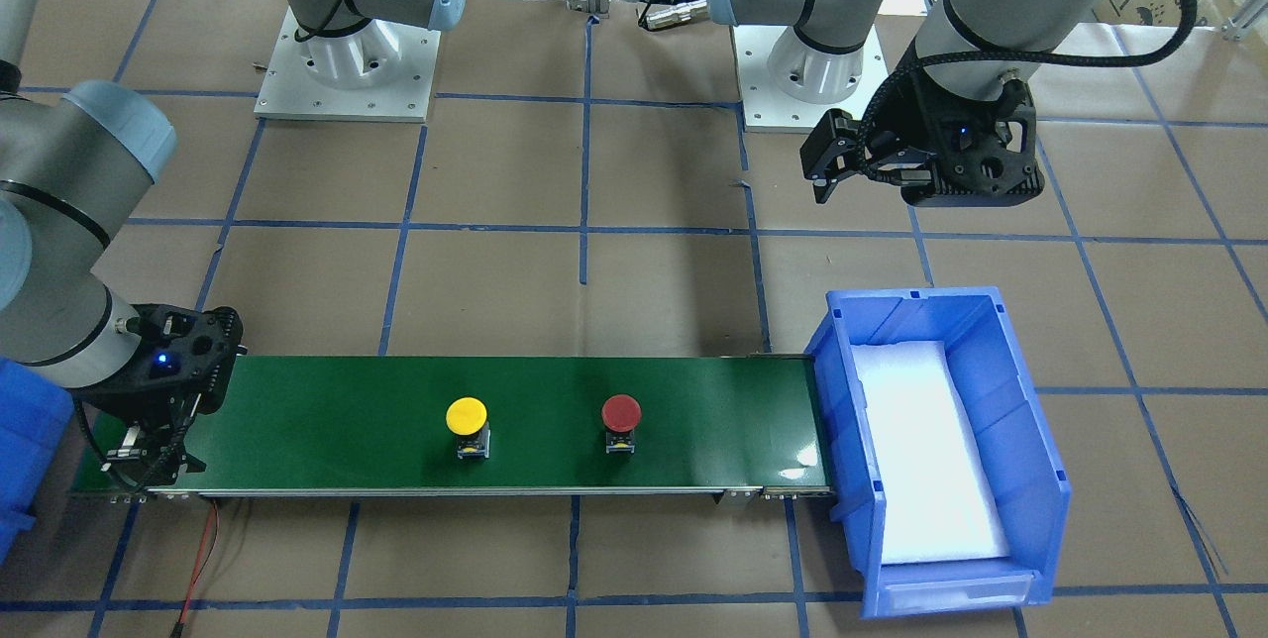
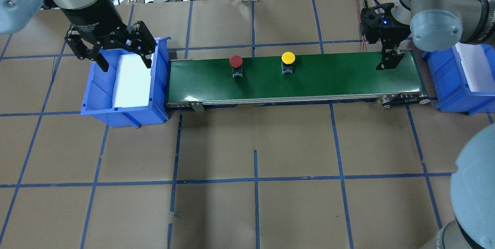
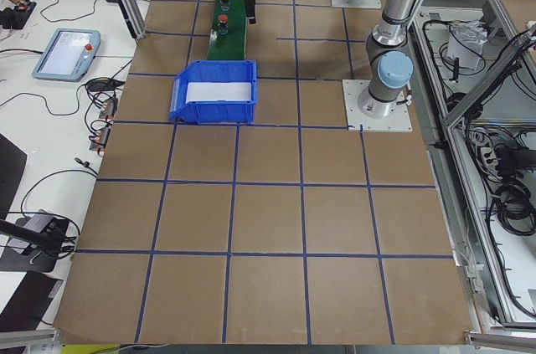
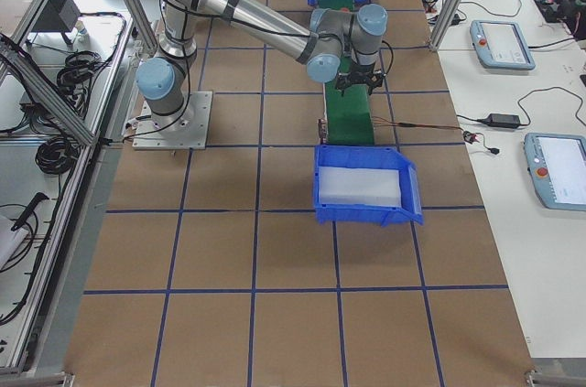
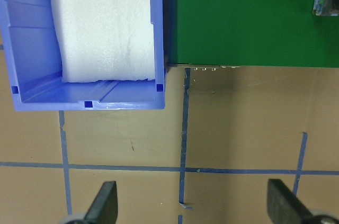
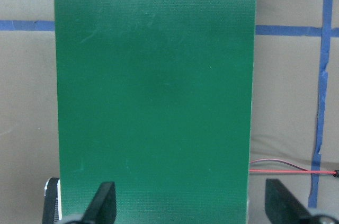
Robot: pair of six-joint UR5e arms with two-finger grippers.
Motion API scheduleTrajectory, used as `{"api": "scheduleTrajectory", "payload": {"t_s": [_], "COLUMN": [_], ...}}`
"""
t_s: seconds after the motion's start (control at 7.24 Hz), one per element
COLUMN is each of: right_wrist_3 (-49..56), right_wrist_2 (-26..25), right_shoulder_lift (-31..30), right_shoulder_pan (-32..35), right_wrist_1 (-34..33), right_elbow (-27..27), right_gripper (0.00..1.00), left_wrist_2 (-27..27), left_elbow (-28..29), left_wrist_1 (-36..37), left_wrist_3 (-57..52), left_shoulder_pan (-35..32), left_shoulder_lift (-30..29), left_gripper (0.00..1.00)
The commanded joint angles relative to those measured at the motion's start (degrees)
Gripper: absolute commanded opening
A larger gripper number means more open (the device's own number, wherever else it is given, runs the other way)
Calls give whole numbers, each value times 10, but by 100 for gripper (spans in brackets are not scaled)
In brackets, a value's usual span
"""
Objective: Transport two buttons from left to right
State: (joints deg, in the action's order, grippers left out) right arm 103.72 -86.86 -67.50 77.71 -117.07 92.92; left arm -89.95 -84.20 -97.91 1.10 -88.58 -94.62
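Buttons: red button [image 2: 236, 61] and yellow button [image 2: 288, 58] upright and apart at mid-belt [image 2: 328, 79]; left gripper [image 2: 125, 63] raised near bin [image 2: 96, 102], fingers wide; right gripper [image 2: 390, 61] over belt's right end, fingers wide, empty.

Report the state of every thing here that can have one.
left gripper: open, empty, raised by the left bin.
right gripper: open, empty, over the end of the belt.
yellow button: upright on the belt, unheld.
red button: upright on the belt, unheld.
left bin: foam liner only, no button.
right bin: foam liner only, no button.
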Motion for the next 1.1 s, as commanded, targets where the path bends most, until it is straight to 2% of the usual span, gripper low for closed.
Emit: {"api": "scheduleTrajectory", "payload": {"t_s": [0.0, 0.97], "right_wrist_3": [-1, 0], "right_wrist_2": [-1, -5], "right_shoulder_lift": [4, 4], "right_shoulder_pan": [0, -5], "right_wrist_1": [0, 1], "right_elbow": [-2, 2], "right_gripper": [100, 100], "left_wrist_2": [0, 5], "left_elbow": [0, -1], "left_wrist_1": [0, 0], "left_wrist_3": [1, 1], "left_shoulder_pan": [0, 1], "left_shoulder_lift": [0, 0], "left_gripper": [100, 100]}}
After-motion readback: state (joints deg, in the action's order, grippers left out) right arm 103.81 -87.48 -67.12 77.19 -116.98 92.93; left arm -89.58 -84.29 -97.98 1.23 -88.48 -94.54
